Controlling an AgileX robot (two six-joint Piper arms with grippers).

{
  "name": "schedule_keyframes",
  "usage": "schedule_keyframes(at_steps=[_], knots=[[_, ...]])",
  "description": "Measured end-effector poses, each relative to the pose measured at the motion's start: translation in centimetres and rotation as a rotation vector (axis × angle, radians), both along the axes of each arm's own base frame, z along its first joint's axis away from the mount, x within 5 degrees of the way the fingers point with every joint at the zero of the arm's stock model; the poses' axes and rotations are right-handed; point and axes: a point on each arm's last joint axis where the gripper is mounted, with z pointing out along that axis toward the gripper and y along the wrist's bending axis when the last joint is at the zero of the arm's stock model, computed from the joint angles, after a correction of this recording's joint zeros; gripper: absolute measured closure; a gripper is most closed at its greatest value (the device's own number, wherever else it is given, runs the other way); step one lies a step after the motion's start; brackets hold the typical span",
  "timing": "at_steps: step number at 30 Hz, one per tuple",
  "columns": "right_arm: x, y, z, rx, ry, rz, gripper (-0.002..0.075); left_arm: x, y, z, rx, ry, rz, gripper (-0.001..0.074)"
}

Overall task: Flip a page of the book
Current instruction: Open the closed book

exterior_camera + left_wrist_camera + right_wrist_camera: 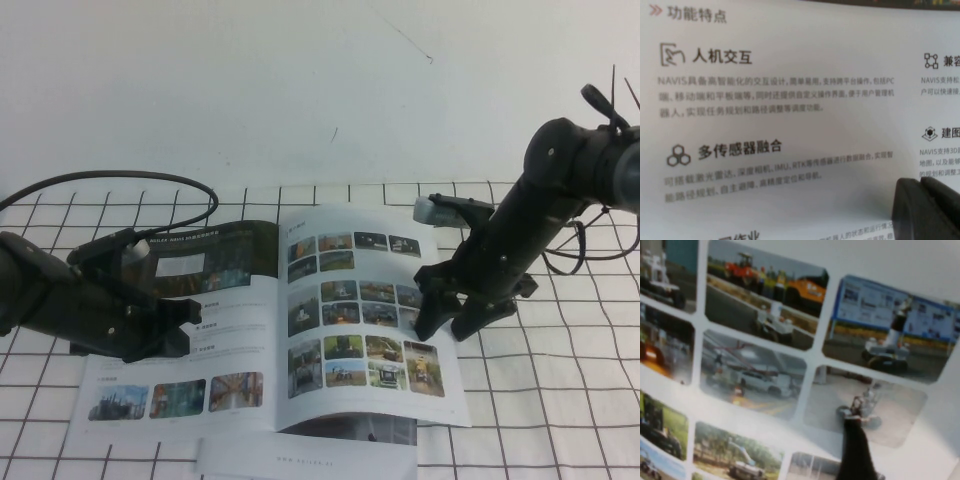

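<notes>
book (270,330) open flat, mid-table | page (365,320) on right half, not yet lifted | right gripper (455,322) jaws apart at page's right edge | left gripper (180,325) presses left half, jaws closed | turn still to do

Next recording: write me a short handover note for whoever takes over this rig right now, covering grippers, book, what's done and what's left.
Left gripper: resting on the left-hand page with the dark banner; its jaws are closed.
Right gripper: jaws open, tips down at the outer edge of the page, holding nothing.
The book lies open and flat on the grid-marked table, on top of a second brochure.
Done: both arms are in position.
Left: catch the photo page's edge, lift it and turn it over to the left.
</notes>
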Motion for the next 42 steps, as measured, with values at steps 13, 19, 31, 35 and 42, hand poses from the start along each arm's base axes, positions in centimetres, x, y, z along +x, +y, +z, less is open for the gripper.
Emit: schedule_keyframes(at_steps=[13, 19, 31, 35, 42], knots=[[0.4, 2.0, 0.8, 0.255, -0.024, -0.029, 0.0279, 0.2, 0.0, 0.1, -0.006, -0.009, 0.023, 0.0738], [0.6, 2.9, 1.6, 0.386, -0.031, -0.05, 0.0279, 0.2, 0.0, 0.1, -0.004, -0.011, 0.022, 0.0738], [0.3, 3.4, 3.2, 0.49, -0.032, -0.031, 0.0281, 0.2, 0.0, 0.1, -0.004, -0.011, 0.022, 0.0738], [0.4, 3.5, 4.4, 0.503, -0.062, -0.018, 0.0282, 0.2, 0.0, 0.1, -0.004, -0.011, 0.022, 0.0738], [0.5, 3.7, 7.0, 0.542, -0.085, 0.029, 0.0283, 0.2, 0.0, 0.1, -0.004, -0.011, 0.022, 0.0738]])
